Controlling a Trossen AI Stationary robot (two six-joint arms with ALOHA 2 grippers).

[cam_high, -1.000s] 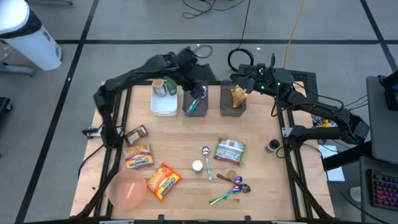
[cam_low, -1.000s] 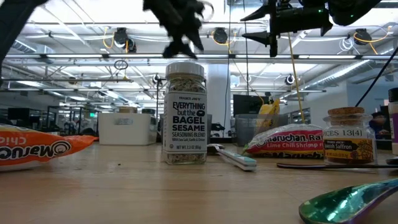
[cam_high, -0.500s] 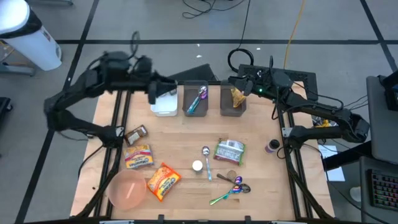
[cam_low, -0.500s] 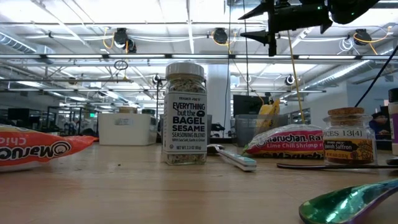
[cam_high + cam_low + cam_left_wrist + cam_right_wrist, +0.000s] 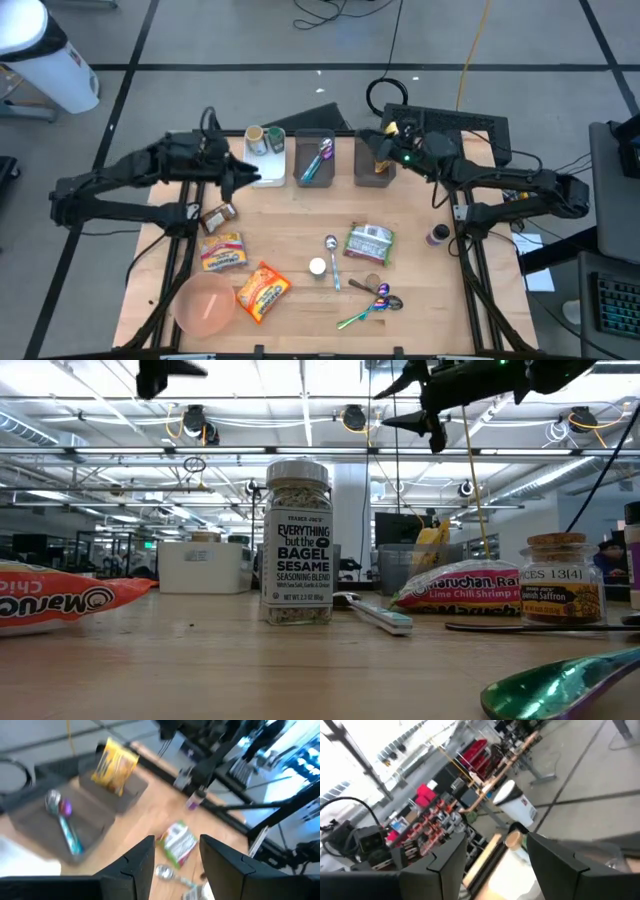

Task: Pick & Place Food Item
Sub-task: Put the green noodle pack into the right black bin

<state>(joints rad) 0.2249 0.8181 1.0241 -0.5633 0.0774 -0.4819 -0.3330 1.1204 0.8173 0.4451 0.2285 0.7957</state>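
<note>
High view: yellow snack bag (image 5: 383,152) already sits in the far right bin (image 5: 375,178); noodle packets (image 5: 262,291) remain on the desk (image 5: 420,300). Both arms' jaws part-open, empty.

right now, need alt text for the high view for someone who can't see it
Top-down view of a wooden table with two dark arms raised near three bins at the far edge, left tool and right tool both open and empty. Snack packets, a spice jar, spoons and a pink bowl lie scattered nearer the front.
</note>
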